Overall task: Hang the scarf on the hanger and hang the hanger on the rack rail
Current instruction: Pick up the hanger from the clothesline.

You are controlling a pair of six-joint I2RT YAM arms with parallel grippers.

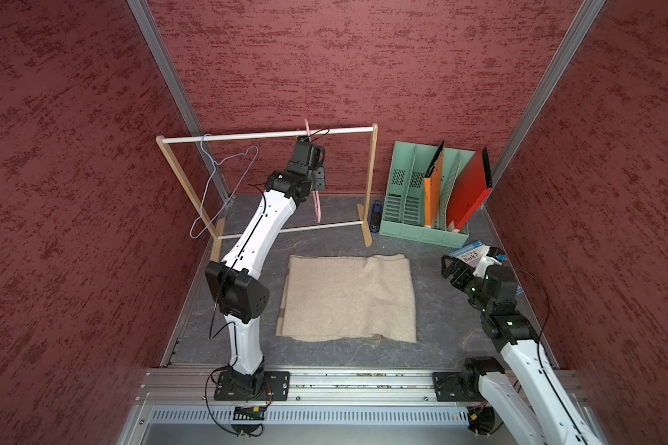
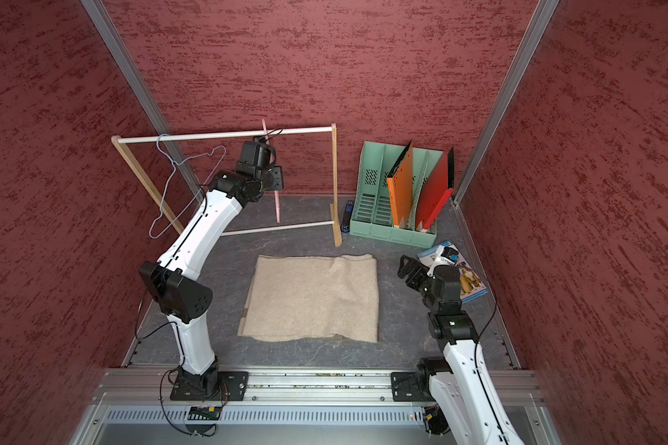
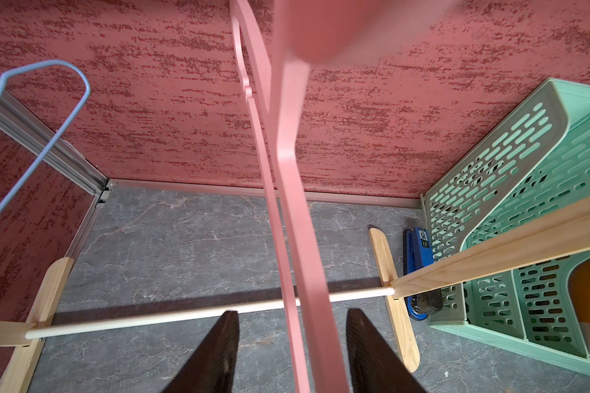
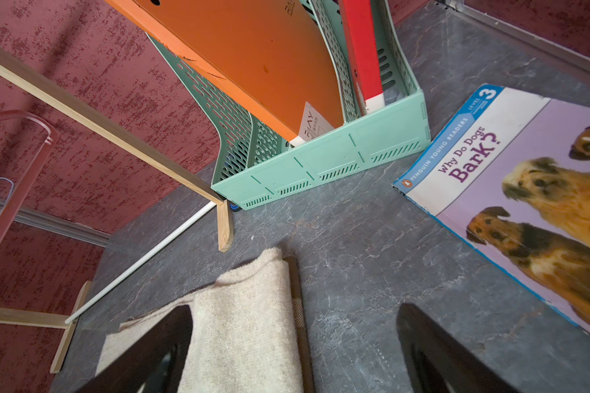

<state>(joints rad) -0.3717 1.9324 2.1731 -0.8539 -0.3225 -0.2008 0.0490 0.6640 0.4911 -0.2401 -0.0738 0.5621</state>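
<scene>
You cannot see the fingers of the left gripper [image 3: 292, 312] in either top view; its wrist covers them, along with the middle of the pink hanger [image 1: 318, 210]; in the left wrist view the hanger's top is blurred and cut off; in the right wrist view a dark finger overlaps the scarf [image 4: 246, 323] and the frame cuts its near part; the right arm hides part of the book [image 4: 491, 163] in both top views.

The scarf lies flat mid-table, folded to a broad rectangle; its longer side runs left to right, parallel to the rails of the rack [image 1: 247, 136]; it sits in front of the rack, well apart from the pink hanger. That hanger hangs from the top rail, right of centre, edge-on in both top views, its width crossing the rail front to back.

The left jaws stand apart, straddling the hanger's arm with a gap on either side; the right gripper [image 4: 295, 308] is spread wide and holds nothing, near the scarf's far right corner, beside the book.
</scene>
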